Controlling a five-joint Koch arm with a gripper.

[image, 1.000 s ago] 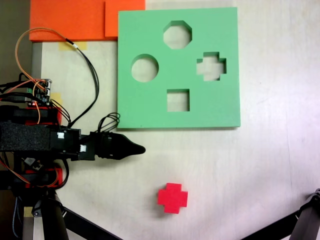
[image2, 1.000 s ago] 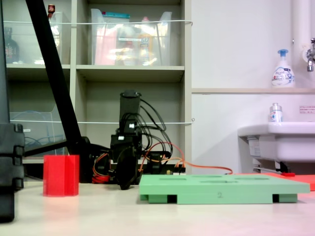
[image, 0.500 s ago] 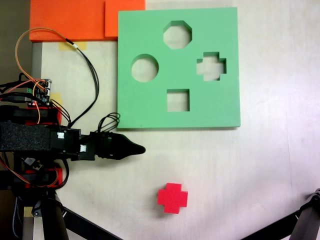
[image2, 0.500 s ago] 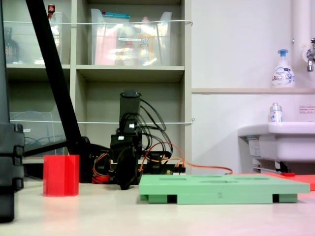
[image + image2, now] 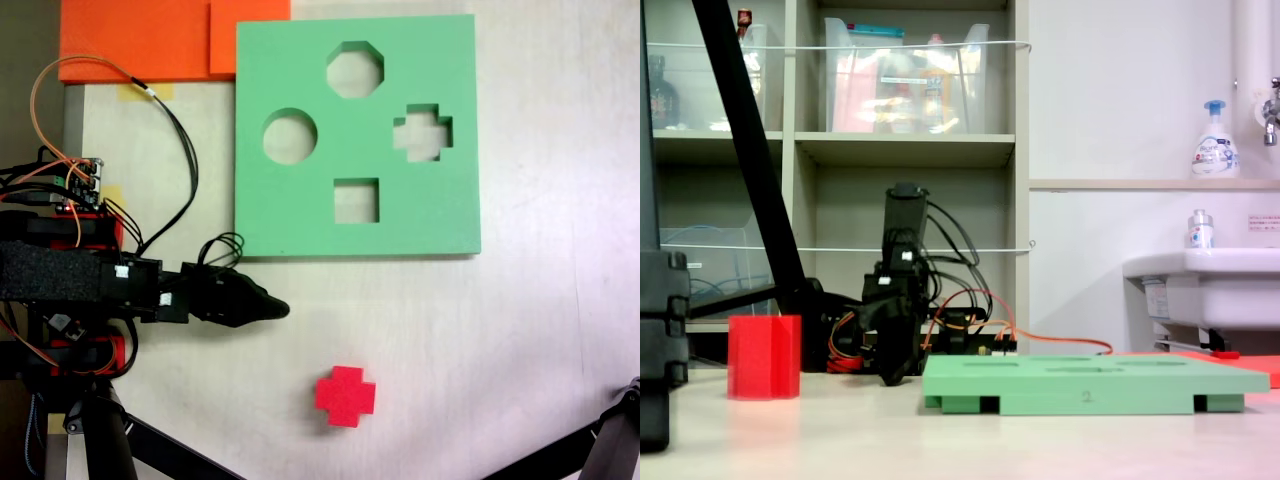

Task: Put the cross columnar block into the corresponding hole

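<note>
Nothing is done yet: the cross columnar block (image 5: 345, 396) sits untouched on the desk (image 5: 520, 340), well apart at 6 o'clock from the corresponding hole (image 5: 423, 132). The claw (image 5: 278, 307) holds nothing; whether it's parted, I cannot tell.

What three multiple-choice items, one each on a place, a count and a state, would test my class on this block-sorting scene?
1. In the top-down fixed view, where is the cross columnar block?
A. inside a cutout
B. on the bare table below the green board
C. on the orange sheet

2. How many cutouts does the green board have?
A. two
B. four
C. six

3. What is in the corresponding hole?
A. nothing
B. the red block
C. the gripper

Answers:
1 B, the block lies apart from the board's lower edge.
2 B, an octagon, a circle, a plus and a square show.
3 A, bare table shows through it; the gripper is left of the block.
</note>
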